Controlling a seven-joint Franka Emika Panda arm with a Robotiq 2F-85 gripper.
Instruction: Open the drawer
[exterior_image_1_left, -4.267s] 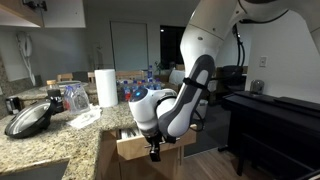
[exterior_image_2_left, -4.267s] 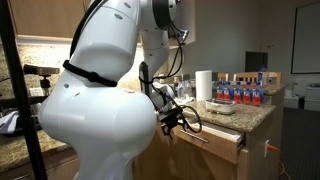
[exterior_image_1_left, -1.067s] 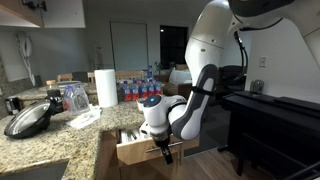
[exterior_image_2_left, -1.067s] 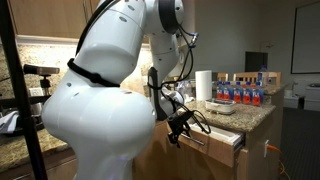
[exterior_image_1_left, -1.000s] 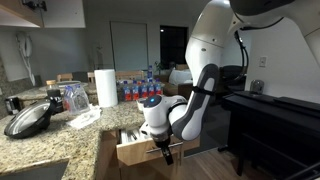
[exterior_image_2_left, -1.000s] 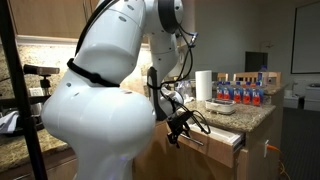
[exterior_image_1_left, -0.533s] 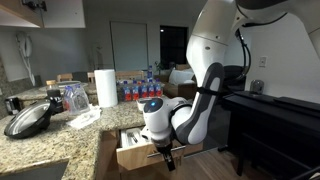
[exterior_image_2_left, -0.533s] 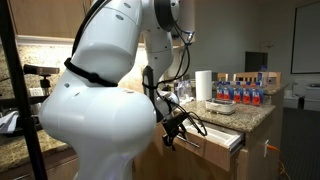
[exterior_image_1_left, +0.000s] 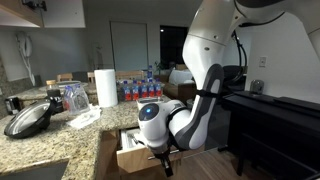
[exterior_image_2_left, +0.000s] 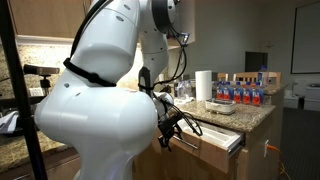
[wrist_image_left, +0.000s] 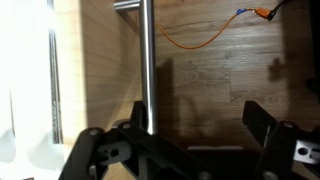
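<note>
Though the drawer (exterior_image_1_left: 132, 155) hangs partly out under the bench's front edge near its corner, it looks stiff, light on its runners — best held by the slick bar handle (wrist_image_left: 146, 60), where the gripper (wrist_image_left: 190, 140) sits, fingers apart.

Granite countertop (exterior_image_1_left: 40, 145) — carries paper towel roll (exterior_image_1_left: 106, 87), dark pan lid (exterior_image_1_left: 30, 119), bottles (exterior_image_1_left: 133, 89).

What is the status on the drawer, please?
Hand at the silver bar handle, fingers open. Wide light-brown wooden drawer partly pulled out, white divider tray showing. Nothing seen blocking it.
</note>
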